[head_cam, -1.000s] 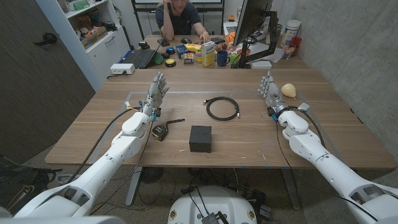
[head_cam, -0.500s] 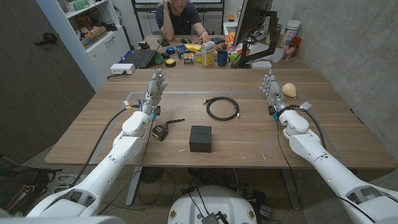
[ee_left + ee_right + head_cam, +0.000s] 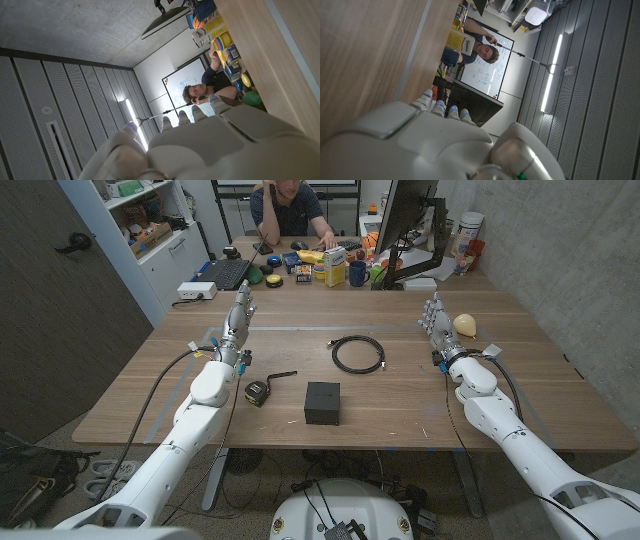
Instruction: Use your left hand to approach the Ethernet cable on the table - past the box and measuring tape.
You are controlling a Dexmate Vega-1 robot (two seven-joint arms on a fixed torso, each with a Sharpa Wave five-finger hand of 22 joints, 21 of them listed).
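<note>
So in the head view the left hand point(image 3: 238, 317) is up in the upper left of the frame, arm stretched long from the bottom left corner, fingers pointing away toward the far side of the table point(image 3: 560, 395) and held close together with nothing in them. It's well apart from the Ethernet cable point(image 3: 358, 354), which lies coiled in a loop near the middle of the frame, a bit above center. The black box point(image 3: 322, 402) sits just below the cable, and the measuring tape point(image 3: 257, 391) is left of the box, right beside the left forearm. The right hand point(image 3: 435, 321) is over on the upper right, fingers up and a little apart, empty, near a pale yellowish object point(image 3: 464, 325). A person point(image 3: 292, 205) sits at the cluttered desk along the top of the frame.
</note>
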